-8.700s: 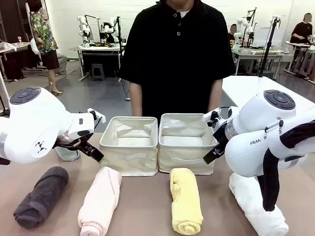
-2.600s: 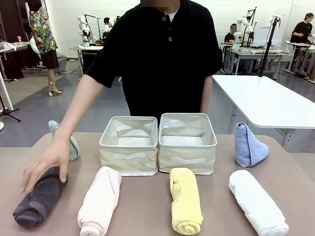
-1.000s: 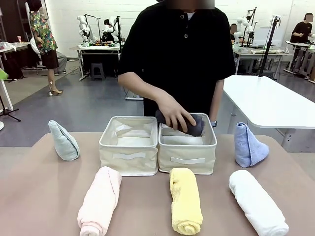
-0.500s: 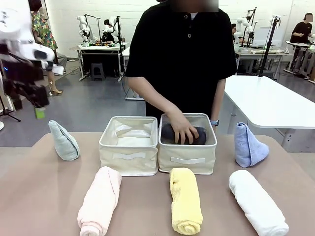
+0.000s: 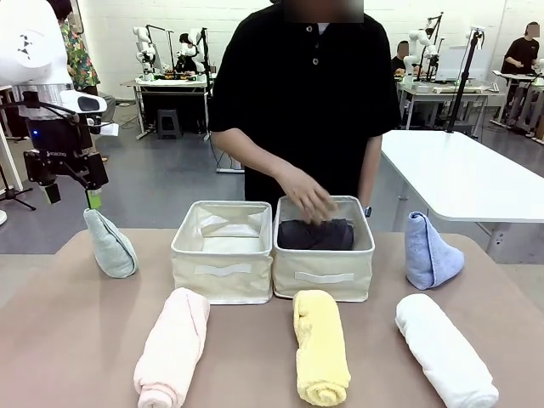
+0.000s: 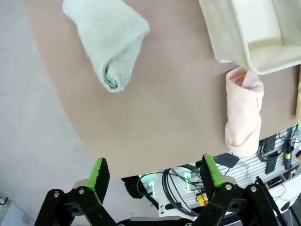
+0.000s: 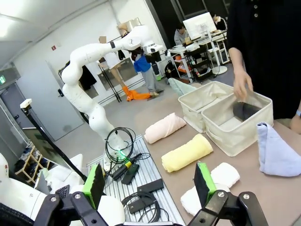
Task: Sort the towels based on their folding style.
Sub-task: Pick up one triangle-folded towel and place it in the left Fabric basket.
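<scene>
Sorting is just starting: grey towel (image 5: 316, 234) is lying in right basket (image 5: 323, 276), five towels (image 5: 174, 344) are waiting, I'm holding left gripper (image 5: 71, 197) and right gripper (image 7: 149, 172) wide open.

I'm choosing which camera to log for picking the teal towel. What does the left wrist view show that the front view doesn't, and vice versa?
Left wrist view adds: the pale teal towel from above, its rolled end facing the camera, and cables under the table edge. Front view adds: the person's hand over the dark grey towel in the right basket, plus the light blue towel and white towel. Shared: the pale teal towel, pink towel, left basket, and the open left gripper near the pale teal towel.
</scene>
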Tool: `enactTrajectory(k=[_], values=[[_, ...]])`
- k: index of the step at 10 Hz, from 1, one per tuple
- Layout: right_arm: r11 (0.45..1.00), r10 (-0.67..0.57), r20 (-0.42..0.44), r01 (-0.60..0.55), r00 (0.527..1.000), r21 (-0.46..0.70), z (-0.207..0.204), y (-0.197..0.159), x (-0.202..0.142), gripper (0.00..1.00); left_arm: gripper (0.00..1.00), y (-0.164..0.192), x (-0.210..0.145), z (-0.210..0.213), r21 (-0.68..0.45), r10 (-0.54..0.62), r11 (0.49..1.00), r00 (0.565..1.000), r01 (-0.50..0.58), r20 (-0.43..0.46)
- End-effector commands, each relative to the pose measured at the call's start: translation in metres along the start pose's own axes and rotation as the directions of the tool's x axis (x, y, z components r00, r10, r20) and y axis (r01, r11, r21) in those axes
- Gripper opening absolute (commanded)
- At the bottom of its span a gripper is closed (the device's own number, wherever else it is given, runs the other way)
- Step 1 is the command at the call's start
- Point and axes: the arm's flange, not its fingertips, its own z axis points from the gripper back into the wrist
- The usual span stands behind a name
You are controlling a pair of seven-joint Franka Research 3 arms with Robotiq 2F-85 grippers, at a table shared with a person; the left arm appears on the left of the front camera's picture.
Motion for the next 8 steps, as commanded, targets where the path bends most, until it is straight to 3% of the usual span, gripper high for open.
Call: enactTrajectory(k=[1,2,3,4,5,8], values=[[1.000,-0.006,-0.002,0.006,1.000,0.006,-0.001,-0.001,0.001,1.00,1.00,-0.004,-0.006,-0.001,0.037,-0.014,0.999,1.000,0.015,-0.021],[1.000,-0.006,-0.002,0.006,1.000,0.006,-0.001,-0.001,0.001,1.00,1.00,0.000,0.000,0.000,0.000,0.000,1.000,1.000,0.000,0.000],[1.000,-0.006,-0.002,0.006,1.000,0.006,-0.001,-0.001,0.001,1.00,1.00,-0.002,0.000,-0.015,0.058,0.128,0.990,0.991,-0.130,0.042],[1.000,-0.006,-0.002,0.006,1.000,0.006,-0.001,-0.001,0.001,1.00,1.00,-0.002,0.002,-0.022,0.069,0.290,0.953,0.954,-0.295,0.072],[1.000,-0.006,-0.002,0.006,1.000,0.006,-0.001,-0.001,0.001,1.00,1.00,0.001,0.006,-0.025,0.049,0.377,0.924,0.924,-0.380,0.070],[1.000,-0.006,-0.002,0.006,1.000,0.006,-0.001,-0.001,0.001,1.00,1.00,0.006,0.028,-0.046,0.004,0.538,0.841,0.838,-0.540,0.094]])
